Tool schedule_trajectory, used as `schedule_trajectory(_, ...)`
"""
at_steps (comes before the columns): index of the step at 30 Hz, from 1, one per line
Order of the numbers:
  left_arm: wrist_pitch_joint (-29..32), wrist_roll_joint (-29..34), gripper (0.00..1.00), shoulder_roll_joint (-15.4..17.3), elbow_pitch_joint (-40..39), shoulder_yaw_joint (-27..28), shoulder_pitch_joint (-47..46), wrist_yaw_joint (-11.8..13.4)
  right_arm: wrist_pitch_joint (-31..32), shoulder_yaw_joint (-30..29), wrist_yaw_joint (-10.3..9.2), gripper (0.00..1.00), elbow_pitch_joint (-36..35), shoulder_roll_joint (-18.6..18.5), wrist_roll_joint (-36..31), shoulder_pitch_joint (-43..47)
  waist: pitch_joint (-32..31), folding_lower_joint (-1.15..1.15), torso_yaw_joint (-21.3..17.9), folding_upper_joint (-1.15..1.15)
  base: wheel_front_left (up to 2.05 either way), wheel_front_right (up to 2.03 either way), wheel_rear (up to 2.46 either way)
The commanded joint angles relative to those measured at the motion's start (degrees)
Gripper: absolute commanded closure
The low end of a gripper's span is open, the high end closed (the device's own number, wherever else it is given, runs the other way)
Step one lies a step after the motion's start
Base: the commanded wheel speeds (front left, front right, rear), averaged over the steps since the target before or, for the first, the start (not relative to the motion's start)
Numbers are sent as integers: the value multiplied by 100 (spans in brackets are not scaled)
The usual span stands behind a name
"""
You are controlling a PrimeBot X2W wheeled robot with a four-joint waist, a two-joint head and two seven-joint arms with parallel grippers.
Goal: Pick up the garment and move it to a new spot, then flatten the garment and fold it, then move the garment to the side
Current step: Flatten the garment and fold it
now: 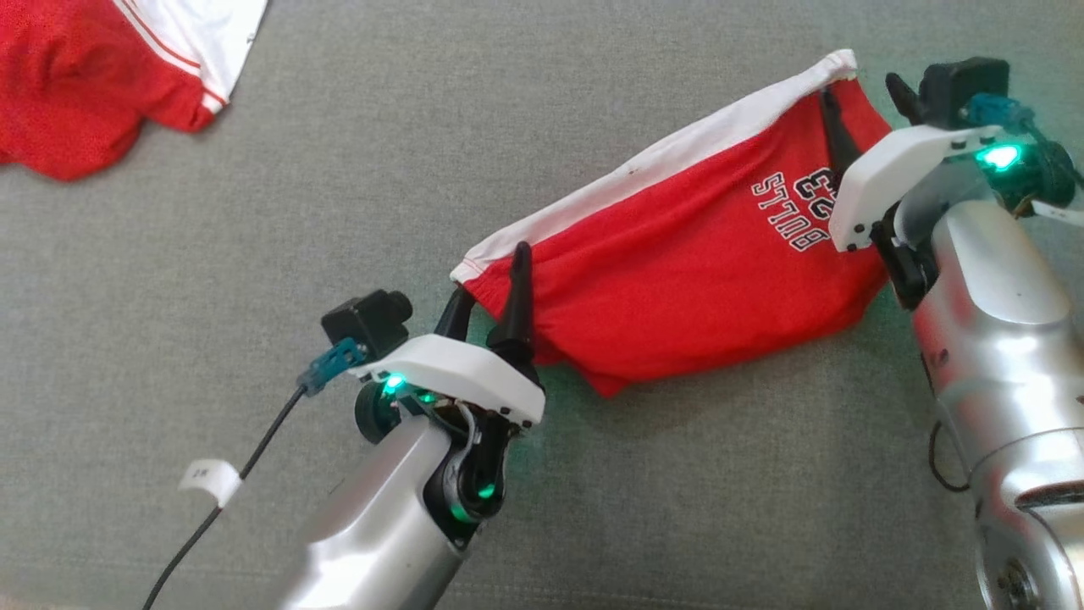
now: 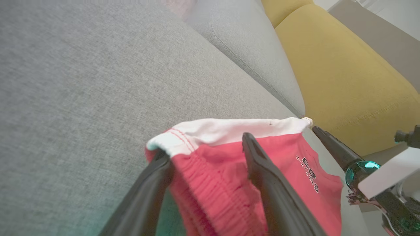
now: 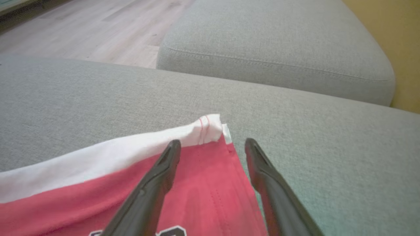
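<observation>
The garment (image 1: 677, 271) is a pair of red shorts with a white side stripe and "BULLS 23" printed on it. It lies stretched slantwise across the grey cushion (image 1: 254, 212). My left gripper (image 1: 493, 271) is open at its lower-left end, and the gathered waistband (image 2: 213, 186) sits loose between the spread fingers (image 2: 262, 170). My right gripper (image 1: 857, 89) is open at the upper-right corner. There its fingers (image 3: 157, 177) straddle the white-edged corner (image 3: 210, 127) of the garment (image 3: 82, 196) without pinching it.
Another red and white garment (image 1: 85, 85) lies at the far left corner of the cushion. A second grey cushion (image 3: 279, 49) and a yellow cushion (image 2: 344, 72) border the work area, with wooden floor (image 3: 82, 29) beyond. A black cable (image 1: 254, 449) trails from my left wrist.
</observation>
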Motion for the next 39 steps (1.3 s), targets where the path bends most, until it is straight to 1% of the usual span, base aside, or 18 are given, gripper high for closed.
schedule_trajectory(1,-22,-19,0,18,-143,110,-170,23,-95,114,37,0,-92,54,-6,-209,-40,0,13,0,0,0,0)
schedule_trajectory(4,27,87,0,132,-208,-22,-77,67,-300,192,37,0,233,78,20,-250,-199,0,6,0,0,0,0)
schedule_trajectory(9,122,163,0,495,-563,-158,286,79,-558,349,37,0,523,113,149,-240,-440,0,-60,0,0,0,0)
schedule_trajectory(15,242,233,0,950,-1073,-305,867,284,-742,479,37,0,839,-9,364,-127,-756,0,-67,0,0,0,0)
schedule_trajectory(20,-47,462,0,1276,-1532,-245,1176,533,-779,498,37,0,1050,-170,554,7,-992,0,16,0,0,0,0)
schedule_trajectory(24,-297,729,0,1495,-1805,-163,1320,753,-660,460,37,0,1202,-375,720,129,-1073,0,160,0,0,0,0)
schedule_trajectory(29,-453,883,0,1664,-2060,64,1455,978,-333,465,37,0,1331,-628,872,221,-938,0,362,0,0,0,0)
schedule_trajectory(34,-541,872,0,1696,-2277,380,1585,1066,85,448,37,0,1410,-804,1049,282,-755,0,539,0,0,0,0)
schedule_trajectory(36,-565,891,0,1701,-2345,502,1636,1084,378,412,37,0,1441,-797,1174,357,-729,0,583,0,0,0,0)
schedule_trajectory(37,-565,891,0,1701,-2345,502,1636,1084,378,412,37,0,1441,-797,1174,357,-729,0,583,0,0,0,0)
schedule_trajectory(39,-583,922,0,1700,-2410,616,1691,1101,640,380,37,0,1455,-729,1359,430,-722,0,606,0,0,0,0)
